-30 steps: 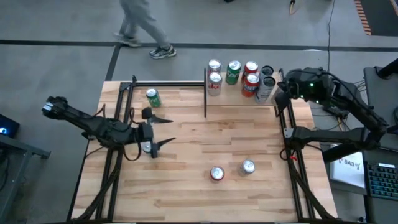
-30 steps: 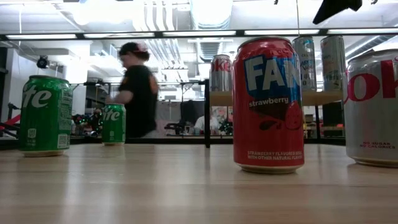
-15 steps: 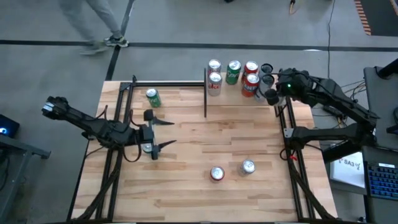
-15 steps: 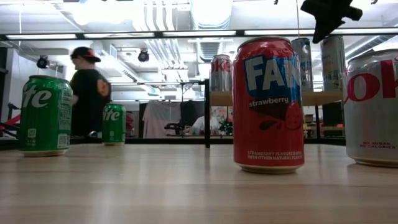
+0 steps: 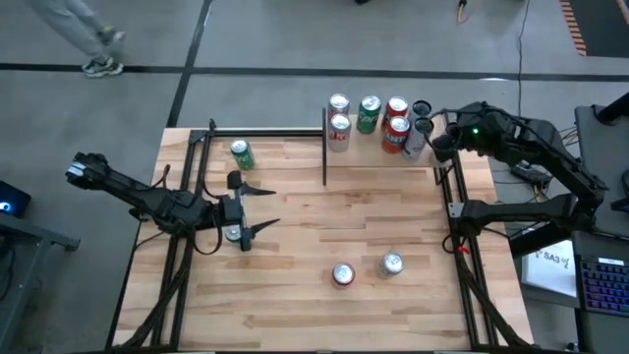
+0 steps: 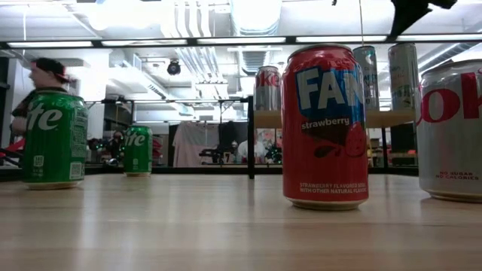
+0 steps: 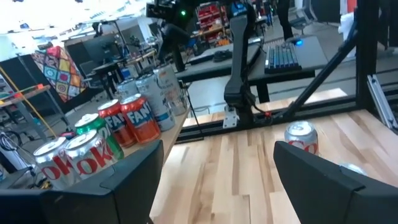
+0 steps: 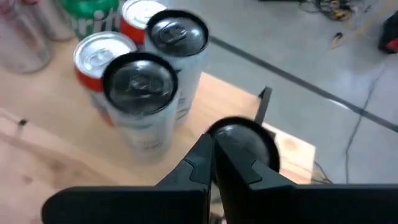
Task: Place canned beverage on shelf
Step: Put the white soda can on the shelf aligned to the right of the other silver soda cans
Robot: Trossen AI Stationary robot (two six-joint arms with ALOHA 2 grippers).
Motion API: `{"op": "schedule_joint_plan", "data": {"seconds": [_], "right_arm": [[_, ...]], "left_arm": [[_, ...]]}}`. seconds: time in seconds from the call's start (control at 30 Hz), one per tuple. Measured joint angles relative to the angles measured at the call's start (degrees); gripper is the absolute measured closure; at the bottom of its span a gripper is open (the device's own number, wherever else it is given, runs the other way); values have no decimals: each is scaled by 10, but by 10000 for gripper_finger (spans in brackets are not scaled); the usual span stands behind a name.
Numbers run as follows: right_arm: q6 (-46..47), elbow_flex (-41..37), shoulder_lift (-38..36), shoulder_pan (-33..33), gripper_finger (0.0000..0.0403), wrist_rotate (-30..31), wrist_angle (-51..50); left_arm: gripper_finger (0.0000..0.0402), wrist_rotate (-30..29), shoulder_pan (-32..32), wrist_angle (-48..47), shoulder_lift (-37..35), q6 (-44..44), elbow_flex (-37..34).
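The shelf [image 5: 366, 147] is a small light board beyond the table's far right corner. On it stand several cans: silver, green and red ones and tall silver cans with dark tops [image 8: 137, 81]. My right gripper [image 5: 436, 147] is shut and hovers at the shelf's right end, just over those tall cans [image 6: 403, 75]. A dark round can top [image 8: 249, 140] shows right behind its fingertips. My left gripper [image 5: 271, 206] waits open and level over the table's left half with nothing between its fingers. My right gripper's shut fingertips [image 8: 208, 155] slant down from the right, in front of the dark round can top [image 8: 249, 140] at the shelf's right corner. The fingers themselves hide the spot, so I cannot tell whether they touch it.
On the table stand a green can [image 5: 241, 154] at the far left, and a red can [image 5: 343, 274] and a silver can [image 5: 391, 264] near the front. A black post [image 5: 324, 147] rises at the shelf's left end. A person [image 5: 84, 29] walks beyond the table.
My right gripper, shut throughout, dipped down toward the tall cans and the table's left. It then rose and drew back to the right while its wrist turned. The cans kept their places. The person behind the table walked off to the left.
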Motion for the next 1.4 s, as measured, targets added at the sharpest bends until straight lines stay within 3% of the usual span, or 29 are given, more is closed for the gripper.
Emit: {"op": "schedule_joint_plan", "data": {"seconds": [0.13,0.43,0.77,1.4], "right_arm": [[4,0,-9,0,394,-39,0],[27,-24,-7,0,394,35,2],[14,-42,13,0,394,66,15],[-10,-45,18,0,394,34,18]], "left_arm": [[111,0,0,26,7,11,0],[111,0,0,40,18,23,0],[111,0,0,42,17,23,0],[111,0,0,42,17,21,0]]}}
